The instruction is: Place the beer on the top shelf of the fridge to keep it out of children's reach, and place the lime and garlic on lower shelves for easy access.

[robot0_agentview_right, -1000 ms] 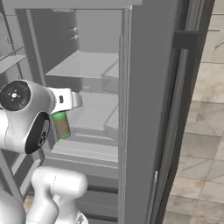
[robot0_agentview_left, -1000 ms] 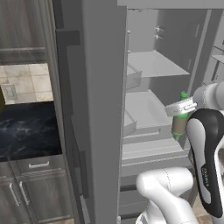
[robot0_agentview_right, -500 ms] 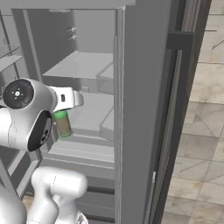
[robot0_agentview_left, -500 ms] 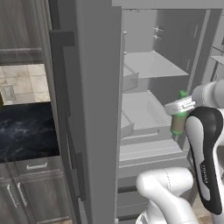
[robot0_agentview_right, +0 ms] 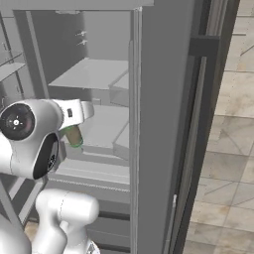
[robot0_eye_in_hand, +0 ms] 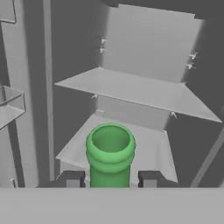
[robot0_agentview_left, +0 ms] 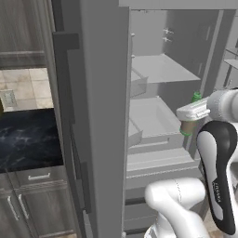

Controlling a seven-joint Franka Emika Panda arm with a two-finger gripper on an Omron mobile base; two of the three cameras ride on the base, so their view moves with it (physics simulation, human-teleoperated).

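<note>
The beer [robot0_eye_in_hand: 110, 153] sits pinched in our gripper [robot0_eye_in_hand: 110, 178], held in front of the open fridge [robot0_agentview_left: 104, 93], level with its middle shelves. The top shelf [robot0_eye_in_hand: 135, 92] lies above and beyond. We see its tan label [robot0_agentview_left: 189, 126] but cannot read it. A dark counter [robot0_agentview_left: 28, 139] stands left, tiled floor [robot0_agentview_right: 225, 154] right.

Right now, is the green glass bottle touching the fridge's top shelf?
Apart. The hand view shows the slim green glass bottle held low in the tool, with the wide pale-grey top shelf well above its mouth.
</note>
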